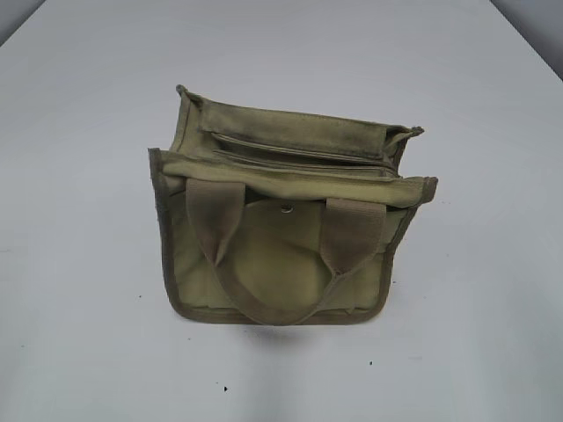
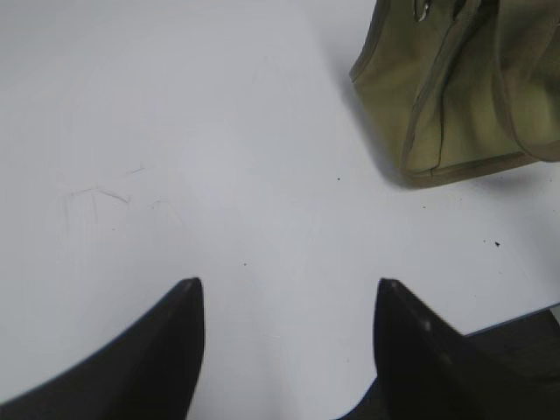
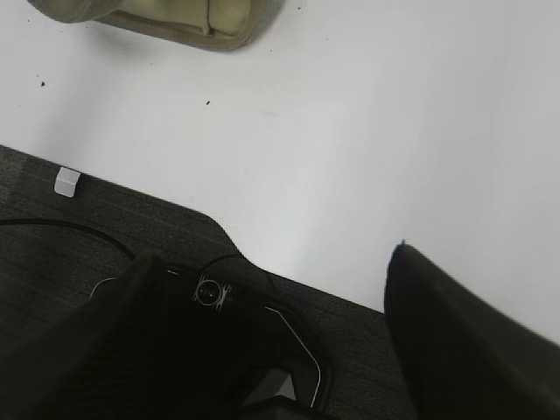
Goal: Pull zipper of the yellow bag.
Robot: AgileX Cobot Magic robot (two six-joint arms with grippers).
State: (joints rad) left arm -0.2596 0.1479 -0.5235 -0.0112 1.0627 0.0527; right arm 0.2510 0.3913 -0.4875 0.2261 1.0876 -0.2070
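Observation:
The yellow bag (image 1: 290,264) stands upright in the middle of the white table, its front flap and two webbing handles facing me. The khaki zipper line (image 1: 299,156) runs along its top; I cannot make out the pull tab there. In the left wrist view the bag (image 2: 455,96) is at the upper right, with a small shiny metal piece (image 2: 423,10) at the frame's top edge. My left gripper (image 2: 289,289) is open and empty over bare table, well short of the bag. My right gripper (image 3: 271,258) is open and empty near the table's front edge; the bag's bottom corner (image 3: 157,17) is far off.
The white table (image 1: 88,132) surrounds the bag. In the right wrist view a dark surface (image 3: 131,219) borders the table's near edge, with a cable, a small round device (image 3: 210,291) and a white tape piece (image 3: 67,181). Neither arm shows in the exterior view.

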